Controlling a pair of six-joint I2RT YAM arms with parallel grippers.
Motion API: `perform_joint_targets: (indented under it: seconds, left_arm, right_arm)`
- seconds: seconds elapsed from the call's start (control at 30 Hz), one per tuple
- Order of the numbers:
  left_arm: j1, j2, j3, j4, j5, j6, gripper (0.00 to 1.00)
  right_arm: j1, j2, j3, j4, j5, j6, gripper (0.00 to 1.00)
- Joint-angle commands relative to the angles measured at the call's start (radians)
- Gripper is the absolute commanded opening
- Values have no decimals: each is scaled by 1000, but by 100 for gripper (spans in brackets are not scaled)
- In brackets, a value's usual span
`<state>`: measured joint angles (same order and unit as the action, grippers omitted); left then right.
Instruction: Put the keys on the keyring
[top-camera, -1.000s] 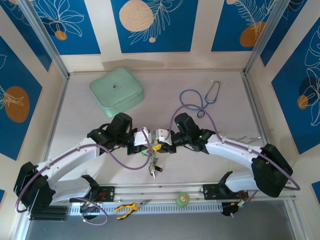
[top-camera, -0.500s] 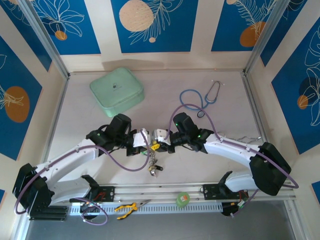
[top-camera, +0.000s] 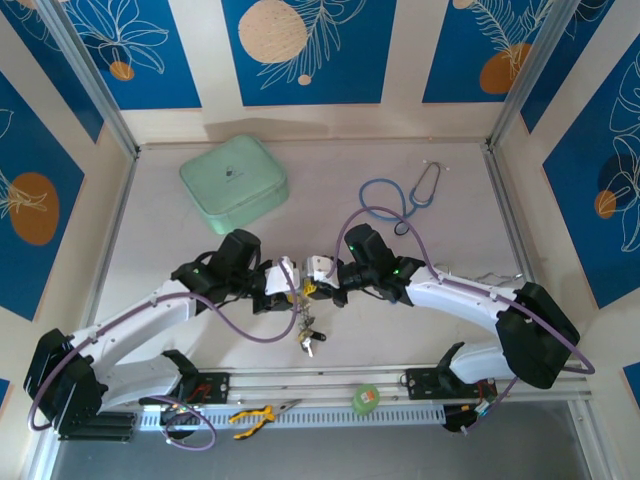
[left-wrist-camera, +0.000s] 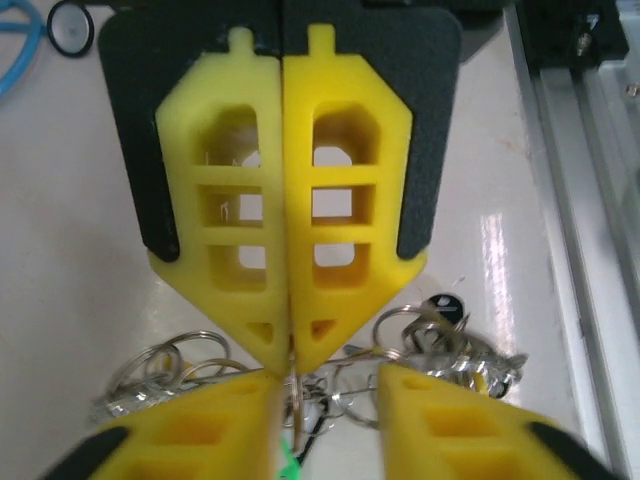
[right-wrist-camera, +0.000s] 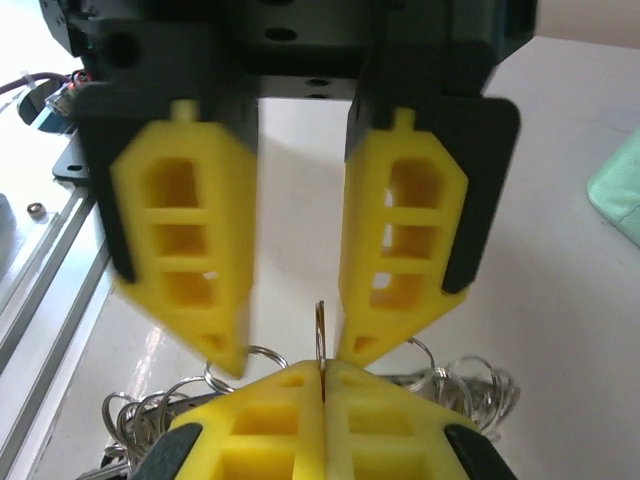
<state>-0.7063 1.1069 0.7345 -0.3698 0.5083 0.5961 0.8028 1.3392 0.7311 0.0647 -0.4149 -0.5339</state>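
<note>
The keys (top-camera: 308, 338) hang bunched nearest, over the counter (top-camera: 320, 190). Just beyond, the right end effector (right-wrist-camera: 322, 385) is clamped on the keyring (right-wrist-camera: 320, 320), edge-on, probably steadying it; the left end effector (left-wrist-camera: 328, 395) stands part-open and empty.

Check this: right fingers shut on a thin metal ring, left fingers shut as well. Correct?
No. The left fingers stand apart, open, as the right wrist view shows. The right fingers are shut on the thin metal ring.
</note>
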Motion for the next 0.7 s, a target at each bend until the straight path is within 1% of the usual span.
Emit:
perform_joint_targets:
  seconds: [0.0, 0.13, 0.27, 0.43, 0.67]
  left_arm:
    - [14, -21, -33, 89, 27, -7, 41]
    - [20, -53, -93, 156, 27, -24, 49]
    - [21, -87, -150, 217, 23, -26, 51]
    - [22, -124, -211, 278, 26, -33, 51]
    - [22, -131, -243, 318, 18, -44, 44]
  right_arm:
    - [17, 14, -14, -3, -17, 8, 0]
    - [18, 5, -22, 4, -23, 9, 0]
    - [16, 2, -28, 13, -27, 14, 0]
    - [15, -2, -34, 19, -32, 19, 0]
    - [15, -9, -36, 21, -44, 26, 0]
